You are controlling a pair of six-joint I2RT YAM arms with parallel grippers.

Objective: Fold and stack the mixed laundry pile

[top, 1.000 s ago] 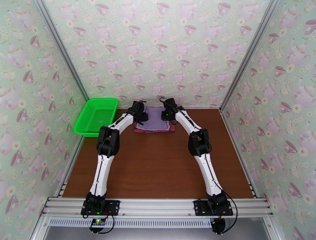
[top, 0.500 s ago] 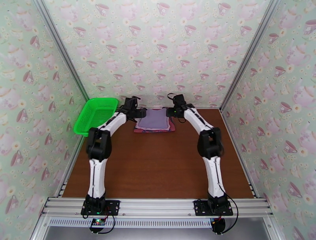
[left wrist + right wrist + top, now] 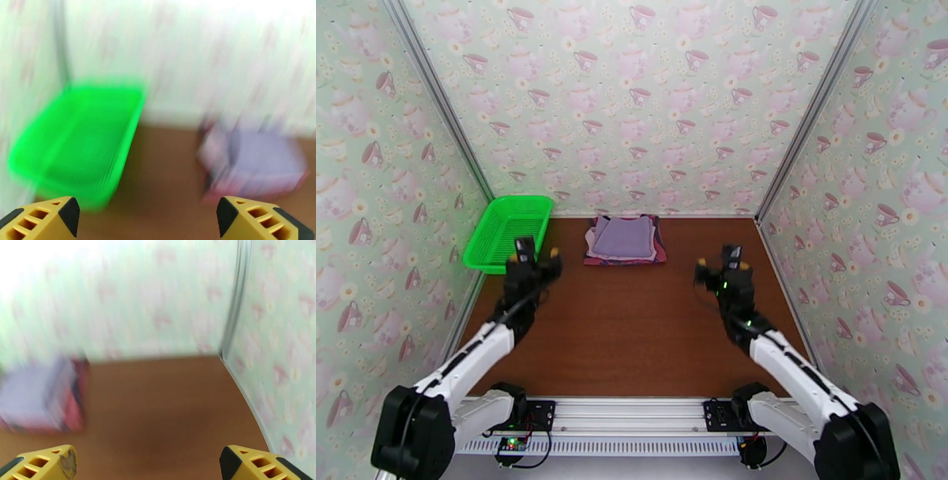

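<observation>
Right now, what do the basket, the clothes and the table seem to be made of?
Basket: probably plastic, bright green, with a mesh floor.
Clothes: soft matte fabric, lying in folded layers.
Table: brown wood or wood-look laminate, smooth and even; I cannot tell which.

White arms (image 3: 474, 355), black joints (image 3: 412, 430), yellow jaws

rear overview, both wrists facing laundry pile (image 3: 625, 239)

Blurred folded laundry (image 3: 37, 398) lies left on table (image 3: 158, 409), right claw (image 3: 148, 463) spread wide
</observation>
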